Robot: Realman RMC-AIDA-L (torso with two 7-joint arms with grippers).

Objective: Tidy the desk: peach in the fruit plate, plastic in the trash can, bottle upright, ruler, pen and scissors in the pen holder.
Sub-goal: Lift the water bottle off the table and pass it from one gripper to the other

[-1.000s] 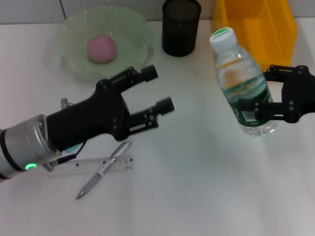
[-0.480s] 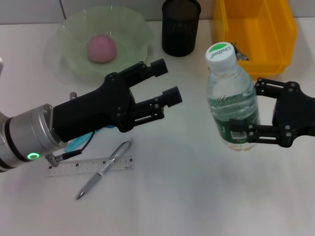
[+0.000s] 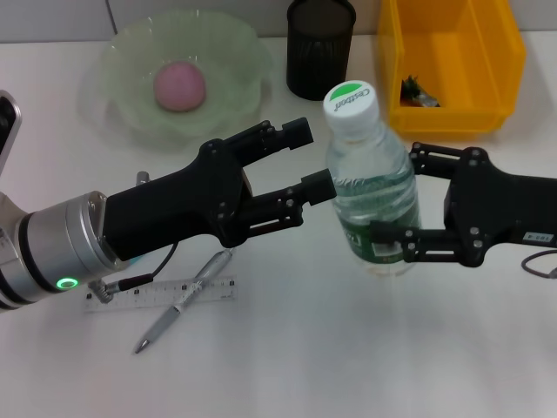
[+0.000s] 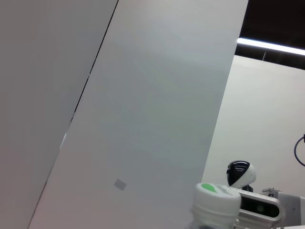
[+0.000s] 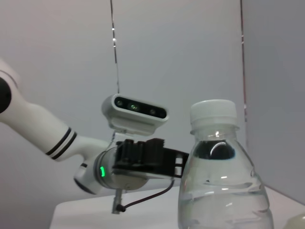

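Note:
A clear water bottle with a green-and-white cap is held in the air above mid-table. My right gripper is shut on its lower body from the right. My left gripper is open, with its fingertips just left of the bottle. The bottle cap shows in the left wrist view. The right wrist view shows the bottle with the left gripper behind it. The pink peach lies in the green plate. The ruler and pen lie crossed under my left arm. The scissors are hidden.
The black pen holder stands at the back centre. A yellow bin at the back right holds a scrap of plastic. A cable lies at the right edge.
My right gripper has carried the bottle to the left, toward mid-table. My left gripper has barely moved, and its fingertips are now close beside the bottle.

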